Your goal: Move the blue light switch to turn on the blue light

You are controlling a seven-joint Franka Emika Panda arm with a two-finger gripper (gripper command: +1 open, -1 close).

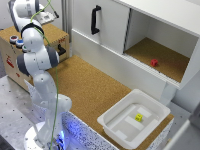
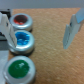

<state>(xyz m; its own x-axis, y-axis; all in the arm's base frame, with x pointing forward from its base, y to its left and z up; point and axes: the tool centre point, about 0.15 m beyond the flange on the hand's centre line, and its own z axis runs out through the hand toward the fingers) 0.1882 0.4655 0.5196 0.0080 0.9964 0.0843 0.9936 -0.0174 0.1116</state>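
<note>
Sitting between the red button (image 2: pixel 21 21) and the green button (image 2: pixel 20 69) on the wooden box (image 1: pixel 50 34), the blue light switch (image 2: pixel 22 40) is waiting beneath one finger of the pincer (image 2: pixel 39 30), whose jaws are standing wide open, holding nothing. I judge the pincer should be centring over the blue switch, then pressing straight down, avoiding both neighbours.

Arm (image 1: pixel 40 75): white glossy shells w/ dark grey joint bands, rounded segs, round white base. Thin green cable (image 1: pixel 56 95) runs down along it. Claw (image 2: pixel 39 29): two pale grey-blue flat fingers (image 2: pixel 71 31), blurred.
</note>
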